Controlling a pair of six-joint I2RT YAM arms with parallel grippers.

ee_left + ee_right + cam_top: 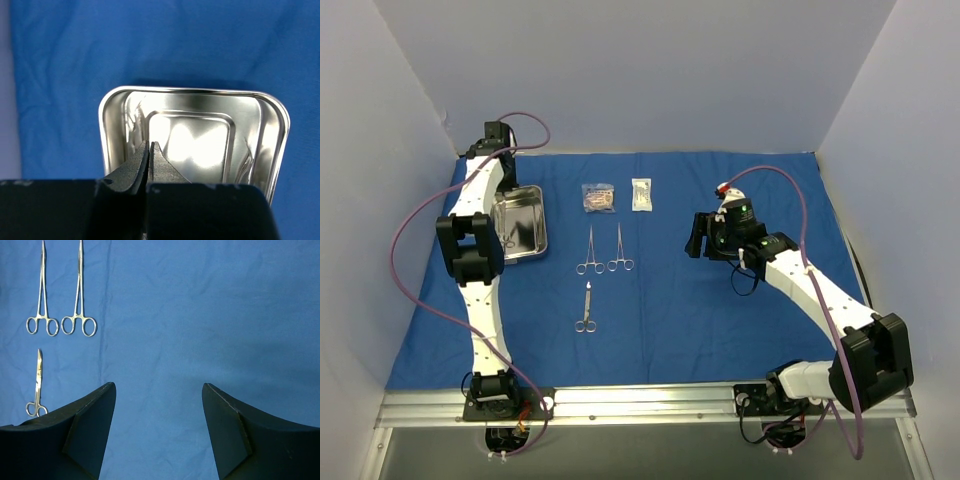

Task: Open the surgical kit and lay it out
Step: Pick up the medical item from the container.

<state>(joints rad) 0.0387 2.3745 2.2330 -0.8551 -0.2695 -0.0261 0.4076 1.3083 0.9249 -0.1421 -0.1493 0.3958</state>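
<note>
The blue cloth wrap (720,310) lies spread flat over the table. The steel tray (532,205) sits at its left, under my left arm. My left gripper (149,145) hangs over the tray (200,95), fingers shut, and nothing shows between them. The tray floor in view is bare. Two scissor-like instruments (590,251) (620,249) lie side by side mid-cloth, a third (586,308) in front of them. Two clear packets (598,197) (641,194) lie behind them. My right gripper (698,236) hovers open and holds nothing, right of the instruments (42,295).
White walls close in the left, back and right sides. An aluminium rail (640,403) with both arm bases runs along the near edge. Bare cloth (210,315) lies under the right gripper (159,390).
</note>
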